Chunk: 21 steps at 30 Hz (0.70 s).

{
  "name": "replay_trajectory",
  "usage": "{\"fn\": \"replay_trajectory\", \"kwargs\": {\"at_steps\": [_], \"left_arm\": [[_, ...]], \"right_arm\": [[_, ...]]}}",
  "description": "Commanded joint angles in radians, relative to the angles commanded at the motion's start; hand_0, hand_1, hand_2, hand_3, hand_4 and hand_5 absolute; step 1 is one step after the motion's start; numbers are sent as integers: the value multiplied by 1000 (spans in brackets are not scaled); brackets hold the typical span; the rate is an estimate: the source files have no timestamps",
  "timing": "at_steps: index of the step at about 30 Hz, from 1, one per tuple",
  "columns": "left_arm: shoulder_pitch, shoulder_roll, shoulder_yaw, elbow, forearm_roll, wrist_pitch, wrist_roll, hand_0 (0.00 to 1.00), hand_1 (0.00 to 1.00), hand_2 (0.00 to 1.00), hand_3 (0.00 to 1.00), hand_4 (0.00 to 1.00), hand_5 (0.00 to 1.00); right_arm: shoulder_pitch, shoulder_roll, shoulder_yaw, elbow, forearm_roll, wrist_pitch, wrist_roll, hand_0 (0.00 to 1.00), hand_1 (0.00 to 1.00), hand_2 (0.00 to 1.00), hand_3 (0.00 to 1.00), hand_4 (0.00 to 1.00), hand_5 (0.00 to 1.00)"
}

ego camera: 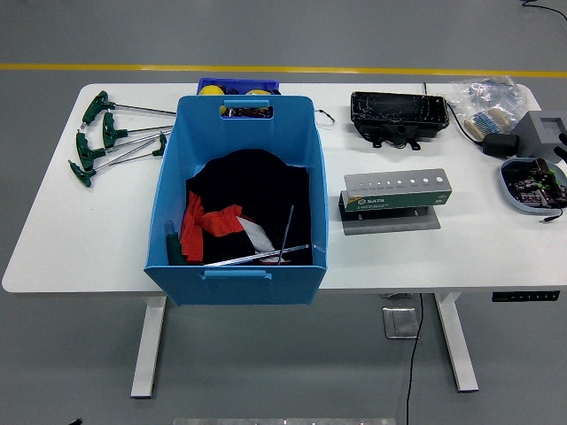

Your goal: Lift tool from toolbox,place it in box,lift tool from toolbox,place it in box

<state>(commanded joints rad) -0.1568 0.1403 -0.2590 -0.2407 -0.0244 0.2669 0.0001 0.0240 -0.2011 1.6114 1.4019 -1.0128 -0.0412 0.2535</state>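
A large blue box (235, 190) stands in the middle of the table. It holds a black and red cloth (239, 199) and two long metal T-handle keys (282, 250), with a green handle (171, 241) at its left wall. Several green T-handle keys (106, 135) lie on the table left of the box. To the right of the box stands a grey SATA tool rack (397, 189) whose row of holes shows no tools. Only a dark sliver of my right hand (561, 153) shows at the right edge. A small dark tip of my left hand shows at the bottom left edge.
A black tray (399, 115) sits at the back right. A small blue bin with yellow items (237, 87) stands behind the box. At the far right are a bag of parts (483, 97), a black adapter (500, 143), a grey block (545, 124) and a grey bowl (527, 188).
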Motion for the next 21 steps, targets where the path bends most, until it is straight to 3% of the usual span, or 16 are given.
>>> {"fn": "replay_trajectory", "kwargs": {"at_steps": [21], "left_arm": [[4,-10,51,2,-80,-8,-24,792,840,847,769,750,613]], "right_arm": [[43,-4,0,-17,-71,2,-41,859,808,850,907,998,968]]}}
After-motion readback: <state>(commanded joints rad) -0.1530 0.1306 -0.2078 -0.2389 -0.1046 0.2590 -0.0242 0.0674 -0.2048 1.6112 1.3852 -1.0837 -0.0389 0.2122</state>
